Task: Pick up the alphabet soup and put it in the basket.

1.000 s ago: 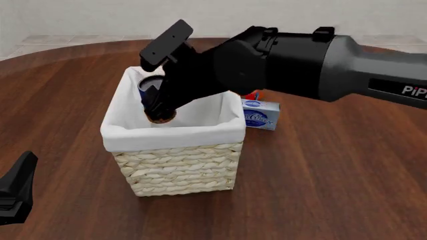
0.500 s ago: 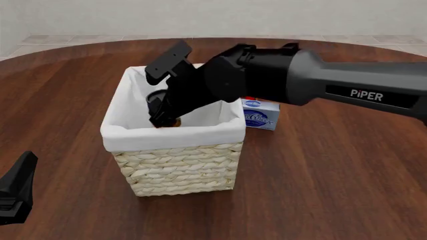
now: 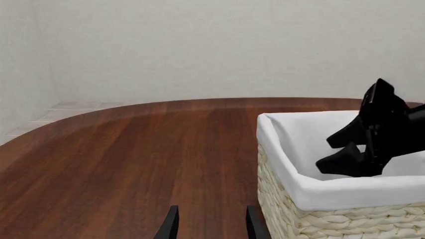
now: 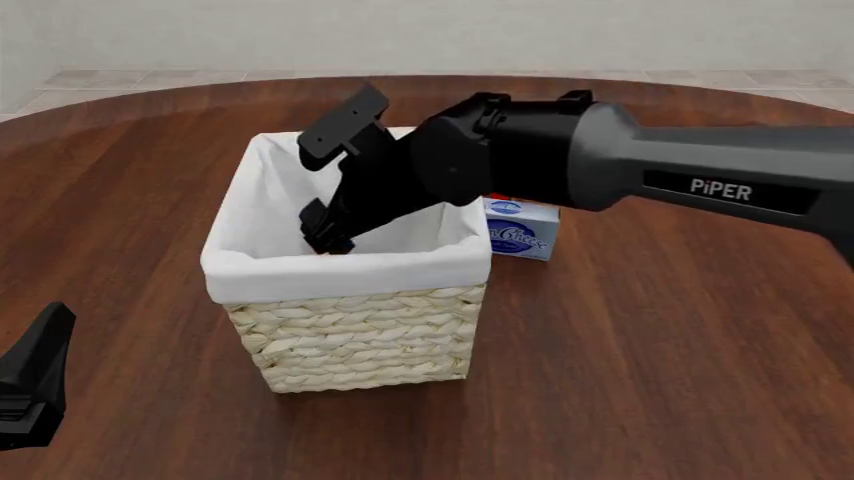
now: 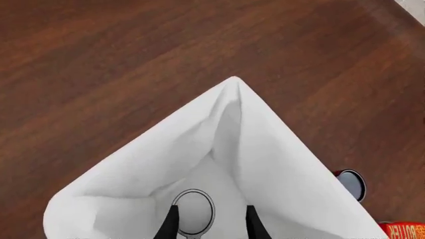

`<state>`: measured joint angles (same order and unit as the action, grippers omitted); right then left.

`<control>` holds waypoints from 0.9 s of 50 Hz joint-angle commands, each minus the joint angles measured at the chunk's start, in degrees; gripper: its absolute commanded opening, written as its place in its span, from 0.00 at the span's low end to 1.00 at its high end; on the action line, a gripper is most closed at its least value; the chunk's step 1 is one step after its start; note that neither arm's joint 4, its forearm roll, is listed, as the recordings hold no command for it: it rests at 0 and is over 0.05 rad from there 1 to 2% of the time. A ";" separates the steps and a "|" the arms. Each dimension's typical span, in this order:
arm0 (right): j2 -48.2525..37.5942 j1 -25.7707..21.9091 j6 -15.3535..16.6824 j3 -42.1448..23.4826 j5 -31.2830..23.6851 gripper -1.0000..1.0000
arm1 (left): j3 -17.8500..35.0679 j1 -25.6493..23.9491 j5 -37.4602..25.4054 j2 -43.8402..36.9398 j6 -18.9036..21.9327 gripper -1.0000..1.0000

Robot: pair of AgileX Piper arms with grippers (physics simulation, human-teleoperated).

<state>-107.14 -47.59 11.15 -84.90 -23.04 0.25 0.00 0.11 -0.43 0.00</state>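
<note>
Right wrist view is showing our right claw (image 5: 207,224) spread above the alphabet soup (image 5: 193,211) lying inside the basket (image 5: 279,149), so we are judging a straight lift clear best.

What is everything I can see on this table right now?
soup can: one, silver-white top, inside the basket, below the right hand's fingers
basket: one, cream wicker with white liner, mid-table
box: one, light blue, just right of the basket
carton: one, orange-red, outside the basket, mostly cut off
second can: one, dark rim, on the table beside the basket
table: one, dark brown wood
left hand: black, open, low at the near left
right hand: black, open, reaching into the basket
</note>
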 commanded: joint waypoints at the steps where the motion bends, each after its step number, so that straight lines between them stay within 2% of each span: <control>1: 0.68 -0.37 -0.20 0.53 -0.10 1.00 | 0.00 0.00 0.00 0.00 0.00 1.00; 45: 17.68 -3.53 -0.60 -3.80 -4.64 1.00 | 0.00 0.00 0.00 0.00 0.00 1.00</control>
<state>-92.82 -50.41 10.53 -87.92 -26.85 0.25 0.00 0.11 -0.43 0.00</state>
